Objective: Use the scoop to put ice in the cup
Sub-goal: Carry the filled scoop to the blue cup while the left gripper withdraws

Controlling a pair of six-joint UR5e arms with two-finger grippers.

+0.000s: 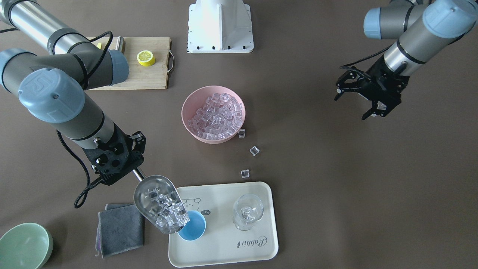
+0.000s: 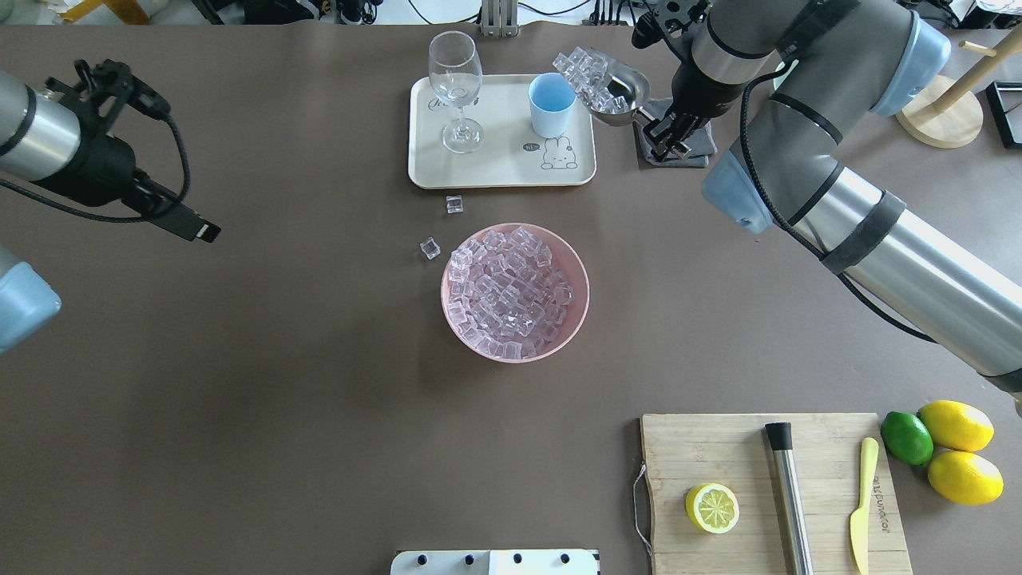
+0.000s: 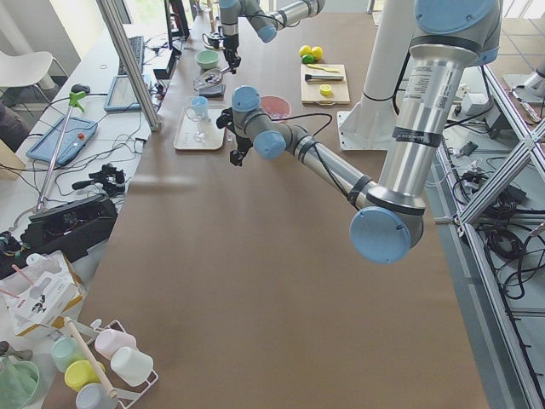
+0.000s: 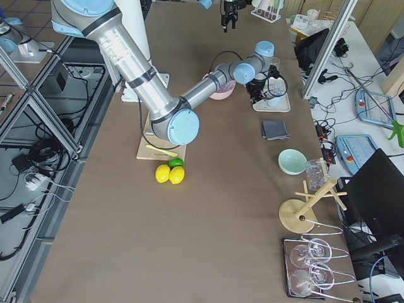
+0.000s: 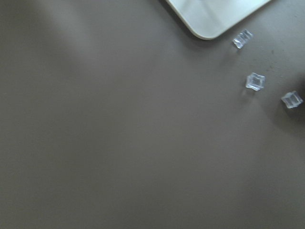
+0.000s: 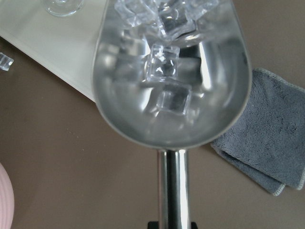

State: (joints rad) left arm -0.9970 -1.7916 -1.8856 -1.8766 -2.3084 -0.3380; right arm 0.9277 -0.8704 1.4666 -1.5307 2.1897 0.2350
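My right gripper [image 1: 131, 169] is shut on the handle of the shiny steel scoop [image 1: 158, 203]. The scoop is tilted down, its lip over the rim of the light-blue cup [image 1: 194, 228] on the cream tray [image 1: 231, 246]. Several clear ice cubes [image 1: 170, 216] lie heaped at the scoop's front end, and they also show in the right wrist view [image 6: 164, 67]. A pink bowl [image 1: 190, 129] mid-table holds a heap of ice [image 2: 511, 291]. Three loose cubes [image 1: 254, 150] lie between bowl and tray. My left gripper [image 1: 353, 104] is open and empty, hovering off to the side.
A clear stemmed glass [image 1: 247, 211] stands on the tray beside the cup. A grey cloth [image 1: 120, 228] and a pale green bowl [image 1: 24, 246] lie beyond the scoop. A cutting board [image 2: 718, 447] bears a lemon half [image 2: 711, 508], steel cylinder [image 2: 789, 495] and yellow knife [image 2: 862, 503].
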